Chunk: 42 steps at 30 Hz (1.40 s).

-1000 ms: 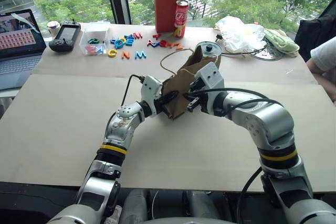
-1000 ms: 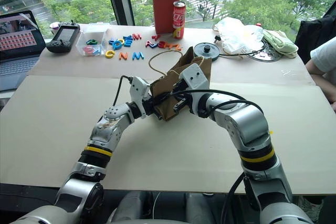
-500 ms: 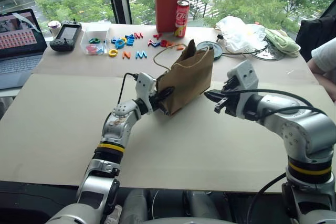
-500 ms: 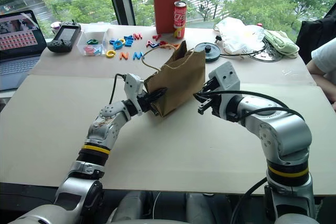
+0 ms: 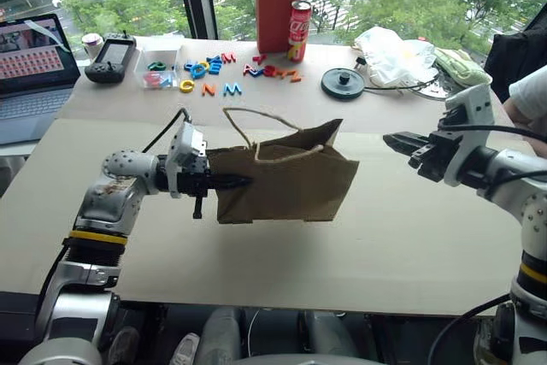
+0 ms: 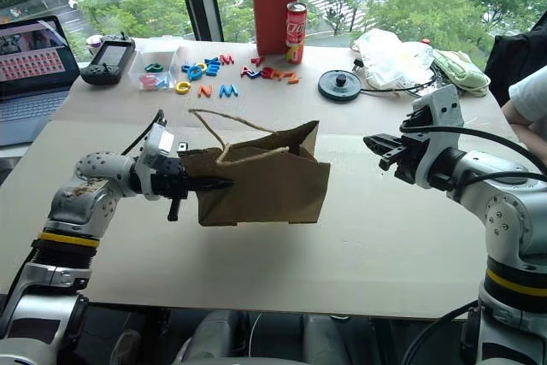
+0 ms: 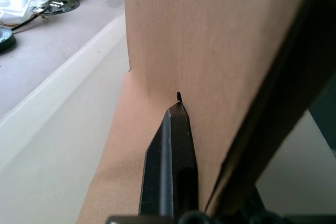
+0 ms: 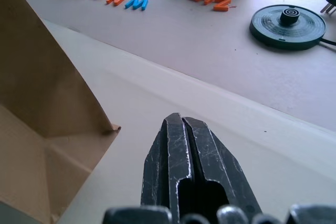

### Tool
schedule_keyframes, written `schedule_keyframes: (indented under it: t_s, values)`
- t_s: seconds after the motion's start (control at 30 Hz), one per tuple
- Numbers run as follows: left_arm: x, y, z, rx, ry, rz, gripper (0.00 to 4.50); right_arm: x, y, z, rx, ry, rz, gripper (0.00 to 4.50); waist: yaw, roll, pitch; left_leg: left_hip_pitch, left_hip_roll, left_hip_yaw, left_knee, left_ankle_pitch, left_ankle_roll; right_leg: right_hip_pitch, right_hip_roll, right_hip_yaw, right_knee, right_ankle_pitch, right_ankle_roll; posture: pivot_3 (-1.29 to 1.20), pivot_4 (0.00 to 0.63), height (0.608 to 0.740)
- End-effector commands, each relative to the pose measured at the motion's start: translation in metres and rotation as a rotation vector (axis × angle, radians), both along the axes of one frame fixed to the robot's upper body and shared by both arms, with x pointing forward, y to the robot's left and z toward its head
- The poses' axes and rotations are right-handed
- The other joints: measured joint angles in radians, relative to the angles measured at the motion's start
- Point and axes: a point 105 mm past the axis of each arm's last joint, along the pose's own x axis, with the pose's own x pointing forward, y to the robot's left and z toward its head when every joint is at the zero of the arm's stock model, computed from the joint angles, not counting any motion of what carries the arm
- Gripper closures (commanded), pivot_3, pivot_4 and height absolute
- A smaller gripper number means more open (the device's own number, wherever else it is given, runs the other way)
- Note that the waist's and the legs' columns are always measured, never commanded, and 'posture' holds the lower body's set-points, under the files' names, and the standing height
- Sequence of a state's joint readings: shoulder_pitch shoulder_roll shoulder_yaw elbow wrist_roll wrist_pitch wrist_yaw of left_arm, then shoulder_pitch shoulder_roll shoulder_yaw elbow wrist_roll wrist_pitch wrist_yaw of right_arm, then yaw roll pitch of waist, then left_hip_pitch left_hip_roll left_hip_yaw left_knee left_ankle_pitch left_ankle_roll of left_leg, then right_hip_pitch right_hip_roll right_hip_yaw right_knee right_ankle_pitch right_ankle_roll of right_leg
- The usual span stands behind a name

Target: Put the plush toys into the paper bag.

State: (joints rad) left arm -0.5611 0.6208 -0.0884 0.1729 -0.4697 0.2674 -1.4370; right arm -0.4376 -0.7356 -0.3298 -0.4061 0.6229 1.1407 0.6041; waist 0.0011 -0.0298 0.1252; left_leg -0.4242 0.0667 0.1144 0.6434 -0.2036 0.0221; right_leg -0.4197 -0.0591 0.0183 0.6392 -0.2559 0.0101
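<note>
bag pinched at one side edge, hanging above the table

i have the left gripper (image 5: 224, 183) closed tight on the side edge of the paper bag (image 5: 286, 184), which hangs sideways above the cardboard-covered table (image 5: 282, 254), mouth and both loop handles (image 5: 256, 130) up. the right gripper (image 5: 407, 144) is off to the bag's right, well apart from it, fingers pressed together on nothing.

handling, my read: thin kraft paper, light, creases easily and holds a fold; it looks flattened only at the held edge, and the mouth gapes open at the other end. one edge pinch lets it swing and twist. better holds would be the rim at the mouth or a handle, taken by the free gripper to spread the opening. a hard tug could tear the handles.

count:
- paper bag: one, with two handles.
- plush toys: i see none on the table; i cannot tell whether any are inside.
- red can (image 5: 298, 19): one.
- red box (image 5: 280, 2): one.
- plastic letters (image 5: 224, 70): a scatter, not counted.
</note>
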Motion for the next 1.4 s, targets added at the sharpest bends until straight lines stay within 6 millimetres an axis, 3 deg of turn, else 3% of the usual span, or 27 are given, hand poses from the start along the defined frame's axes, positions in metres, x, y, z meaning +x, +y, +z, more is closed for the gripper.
schedule_keyframes:
  t_s: [0.03, 0.23, 0.57, 0.67, 0.8, 0.97, 1.17, 1.4]
  values:
    - [0.005, -0.005, 0.002, 0.033, -0.076, -0.06, 4.47, -0.011, 0.006, 0.006, -0.034, -0.031, 0.063, 4.5, 0.004, 0.0, 0.0, 0.0, 0.0, 0.0, 0.0, 0.0, 0.0, 0.0, 0.0, 0.0, -0.001, 0.0, 0.0, 0.0, 0.15, 0.74]
    - [0.009, -0.013, -0.019, 0.058, -0.093, -0.101, 4.47, -0.021, 0.012, 0.002, -0.053, -0.004, 0.122, 4.5, 0.003, 0.0, 0.0, -0.001, 0.0, -0.001, 0.0, 0.0, 0.0, 0.0, 0.001, 0.001, 0.0, 0.0, 0.0, 0.0, 0.15, 0.74]
    - [0.011, -0.016, -0.034, 0.078, -0.076, -0.086, 4.47, -0.027, 0.007, -0.001, -0.11, 0.023, 0.147, 4.5, 0.004, 0.0, 0.0, 0.0, 0.0, -0.001, 0.001, 0.0, 0.001, 0.0, 0.001, 0.001, 0.0, 0.0, 0.0, 0.0, 0.15, 0.74]
    - [0.012, -0.014, -0.035, 0.087, -0.063, -0.073, 3.76, -0.027, 0.007, -0.001, -0.112, 0.025, 0.148, 4.5, 0.005, 0.0, 0.0, 0.0, 0.0, -0.002, 0.001, 0.0, 0.001, 0.0, 0.001, 0.001, 0.0, 0.0, 0.0, 0.0, 0.15, 0.74]
    - [0.01, -0.01, -0.034, 0.105, -0.053, -0.066, 2.31, -0.027, 0.006, -0.003, -0.134, 0.034, 0.156, 4.5, 0.004, 0.0, 0.0, -0.001, 0.0, -0.002, 0.001, 0.0, 0.001, 0.0, 0.001, 0.001, 0.001, 0.0, 0.0, 0.0, 0.15, 0.74]
    - [0.005, 0.001, -0.012, 0.1, -0.037, -0.048, 2.31, -0.031, 0.003, -0.005, -0.208, 0.057, 0.202, 4.5, 0.001, 0.0, 0.0, -0.001, 0.001, -0.002, 0.001, 0.0, 0.001, -0.001, 0.001, 0.001, 0.001, 0.0, 0.0, 0.0, 0.15, 0.74]
    - [-0.011, 0.021, 0.037, 0.11, 0.003, -0.014, 2.31, -0.043, 0.006, -0.001, -0.288, 0.058, 0.308, 4.5, -0.004, 0.0, 0.0, -0.001, 0.001, -0.002, 0.001, 0.0, 0.001, -0.001, 0.001, 0.001, 0.001, 0.0, 0.0, 0.0, 0.15, 0.74]
    - [-0.031, 0.049, 0.09, 0.069, 0.121, 0.019, 2.31, -0.054, 0.019, 0.012, -0.246, 0.04, 0.417, 4.5, -0.011, 0.0, 0.0, 0.0, 0.001, -0.002, 0.001, 0.0, 0.0, -0.001, 0.001, 0.001, 0.002, -0.001, 0.001, 0.0, 0.15, 0.74]
